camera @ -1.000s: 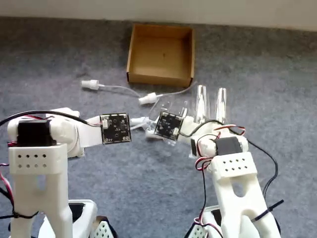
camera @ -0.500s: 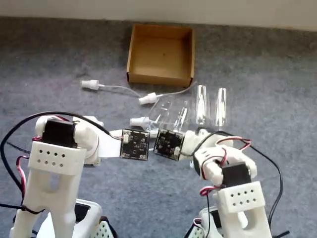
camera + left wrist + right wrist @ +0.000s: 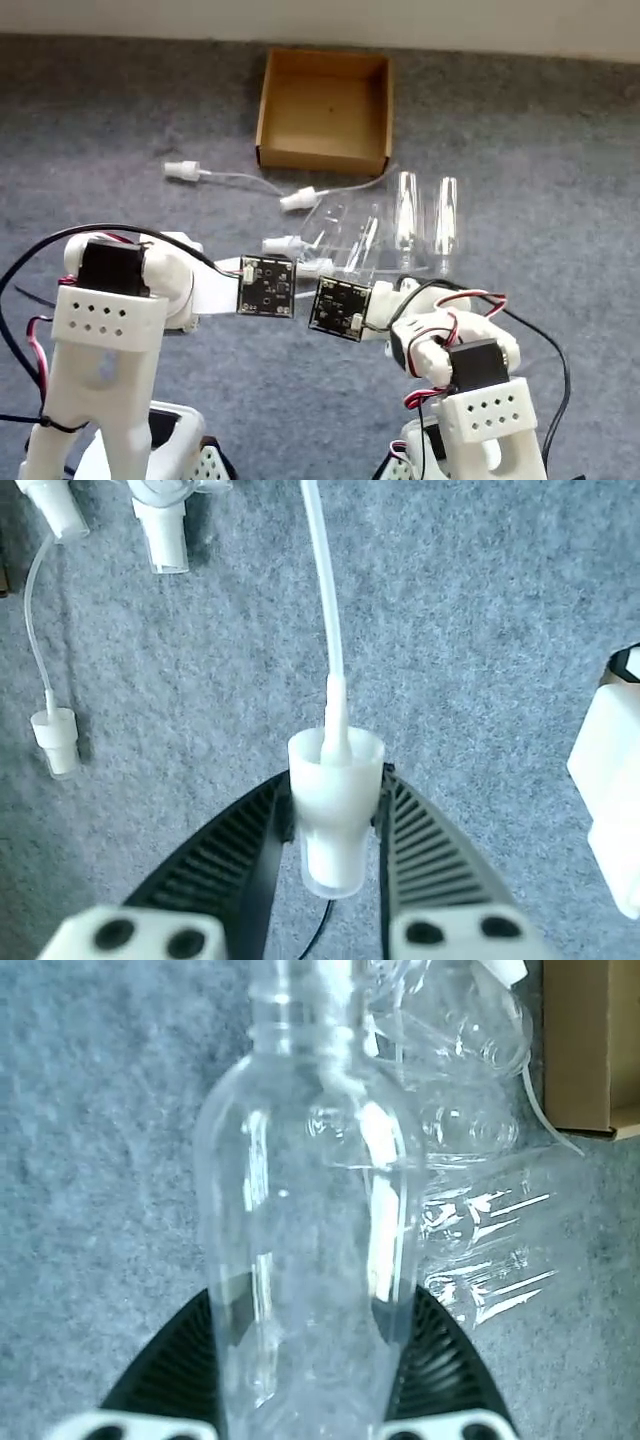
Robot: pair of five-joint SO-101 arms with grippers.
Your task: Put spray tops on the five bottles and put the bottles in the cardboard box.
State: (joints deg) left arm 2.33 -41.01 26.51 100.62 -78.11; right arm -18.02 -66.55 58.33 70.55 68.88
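Observation:
In the left wrist view my left gripper (image 3: 335,802) is shut on a white spray top (image 3: 335,780), whose dip tube (image 3: 322,580) points away from the fingers. My right gripper (image 3: 315,1310) is shut on a clear bottle (image 3: 300,1190), its neck pointing away from the wrist. In the high view the two wrists (image 3: 266,286) (image 3: 340,308) sit close together in front of the pile of clear bottles (image 3: 405,220). The open cardboard box (image 3: 325,110) stands at the back of the carpet with nothing in it.
Loose spray tops lie between the box and the arms (image 3: 185,171) (image 3: 300,200) (image 3: 283,245). More clear bottles (image 3: 470,1210) lie beside the held one, near a box corner (image 3: 590,1040). Grey carpet (image 3: 560,200) stretches out on both sides.
The right wrist has pulled back from the bottle pile toward the front with the bottle. The left wrist has swung right and slightly back, ending close beside the right one.

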